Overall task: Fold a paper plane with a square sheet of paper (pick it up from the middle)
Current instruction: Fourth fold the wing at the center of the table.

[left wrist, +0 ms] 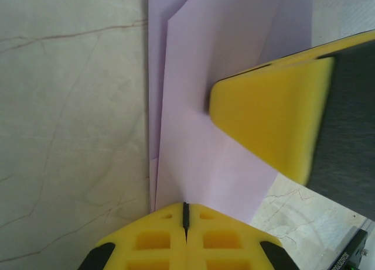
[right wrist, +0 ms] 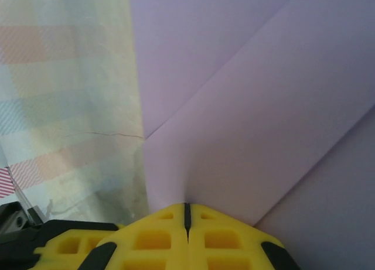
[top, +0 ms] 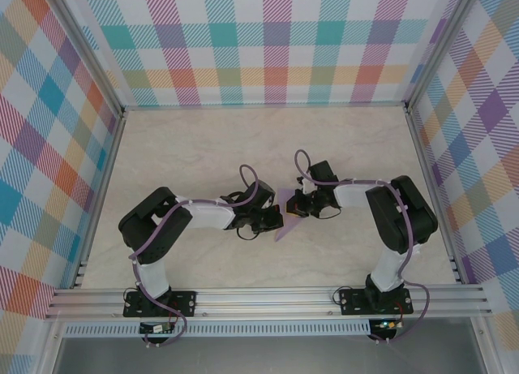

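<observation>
The square sheet of paper (top: 283, 228) is a creased lavender shape with overlapping flaps, lying on the table between the two arms at mid-table. Whether it has the form of a paper plane I cannot tell. In the left wrist view my left gripper (left wrist: 186, 212) is shut, and the paper (left wrist: 205, 77) comes straight out of its closed yellow jaws. In the right wrist view my right gripper (right wrist: 187, 212) is likewise shut on the paper (right wrist: 246, 106). A yellow finger (left wrist: 269, 115) of the right gripper lies against the paper. From above, the left gripper (top: 274, 221) and the right gripper (top: 296, 207) almost touch.
The pale marbled tabletop (top: 203, 155) is boxed in by plaid walls (top: 268, 49) at the back and both sides. An aluminium rail (top: 268, 301) runs along the near edge, carrying both arm bases.
</observation>
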